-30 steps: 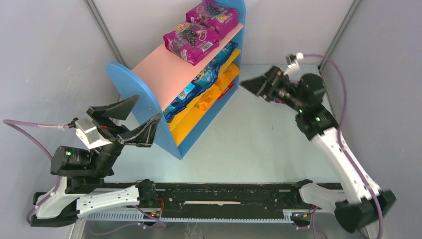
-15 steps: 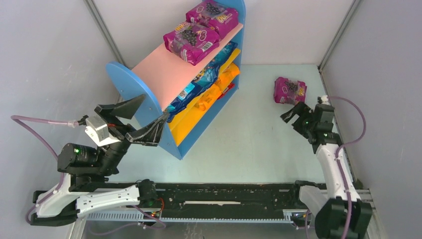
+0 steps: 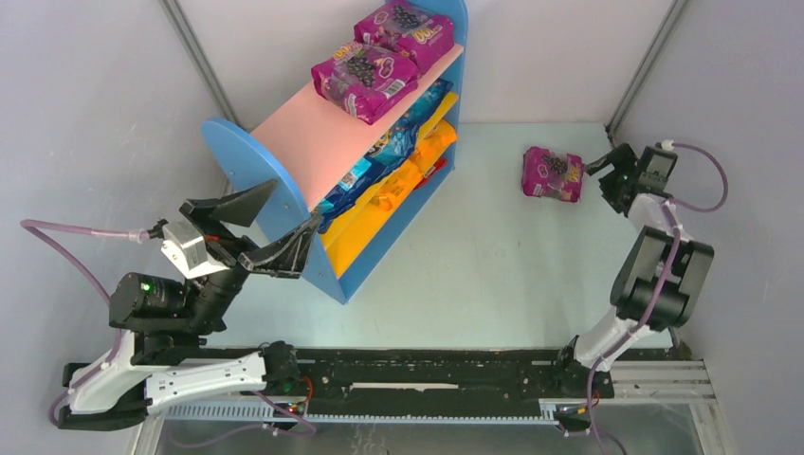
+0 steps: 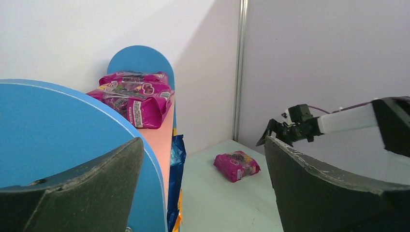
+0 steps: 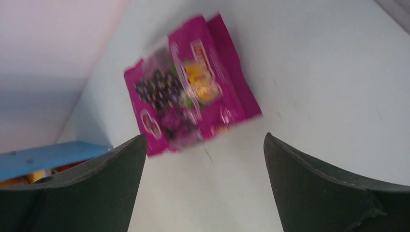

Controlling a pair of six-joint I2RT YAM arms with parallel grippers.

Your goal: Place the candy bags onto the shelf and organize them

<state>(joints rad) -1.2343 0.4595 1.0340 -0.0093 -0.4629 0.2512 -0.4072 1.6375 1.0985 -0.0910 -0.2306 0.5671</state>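
Two sets of fingers are spread wide, nothing gripped. The right gripper (image 3: 603,178) is poised just beside a purple bag (image 3: 552,173) lying on the table (image 3: 493,265), well right of the shelf (image 3: 237,152). The left gripper (image 3: 283,205) is held at the shelf's near end.

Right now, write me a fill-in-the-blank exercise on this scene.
The shelf's pink top board carries ____ purple bags.
A third purple bag lies off the shelf, in front of the ____ arm's fingers.
Those fingers stand ____, holding nothing.
Missing words: two; right; open.
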